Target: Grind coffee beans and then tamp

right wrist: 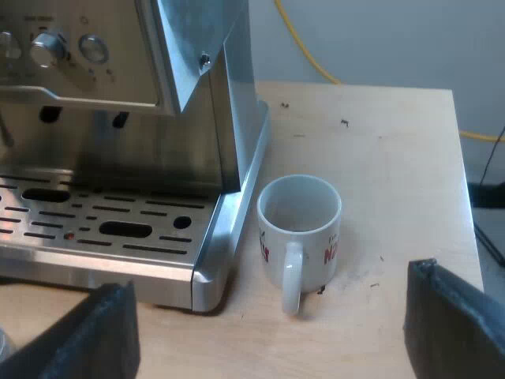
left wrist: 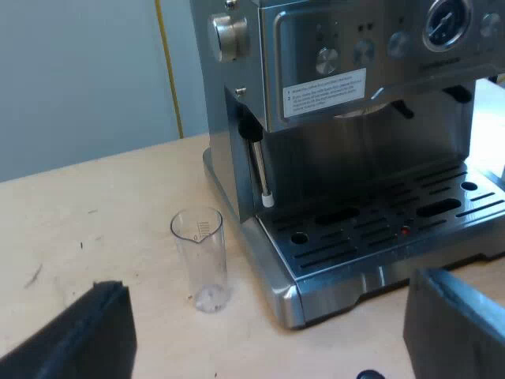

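The steel espresso machine [left wrist: 355,87] stands on a light wooden table, its slotted drip tray [left wrist: 379,229] facing me. A clear measuring glass [left wrist: 200,257] stands upright on the wood beside the tray's corner. My left gripper [left wrist: 268,339] is open, its black fingers [left wrist: 87,335] wide apart and low over the table before the glass and tray, holding nothing. In the right wrist view the machine [right wrist: 118,95] shows again with a white mug [right wrist: 300,237] beside its tray corner, handle toward me. My right gripper [right wrist: 268,339] is open too, just short of the mug.
The steam wand [left wrist: 260,170] hangs at the machine's side above the tray. Bare wood [right wrist: 379,142] stretches past the mug to the table's edge, where a yellow cable [right wrist: 316,55] runs along the wall.
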